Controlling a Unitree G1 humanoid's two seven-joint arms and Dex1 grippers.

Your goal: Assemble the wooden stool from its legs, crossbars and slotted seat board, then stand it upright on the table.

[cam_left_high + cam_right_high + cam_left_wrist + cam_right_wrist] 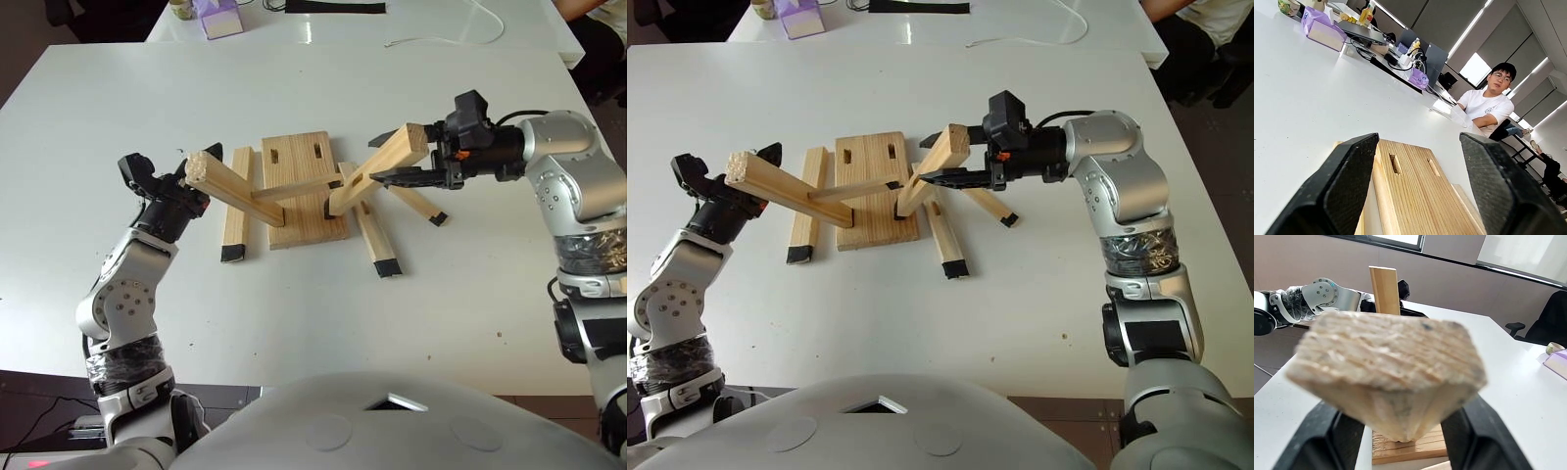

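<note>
The slotted seat board (299,223) lies flat at the table's middle. My right gripper (377,159) is shut on a raised, tilted wooden leg (384,157), whose cut end shows close up (1386,367) in the right wrist view. A thin crossbar (299,184) runs towards it from a second tilted leg (235,188), whose lower end rests on the board. That leg's upper end sits by my left gripper (176,172), whose fingers (1347,186) stand part open, with the board (1420,196) seen between them. Three more legs lie on the table (235,220) (374,235) (423,204).
A purple tissue box (217,18), a white cable (446,39) and a black flat object (333,6) sit on the far table beyond the white work table (411,313). Bare tabletop lies in front of the board, with loose legs to both sides.
</note>
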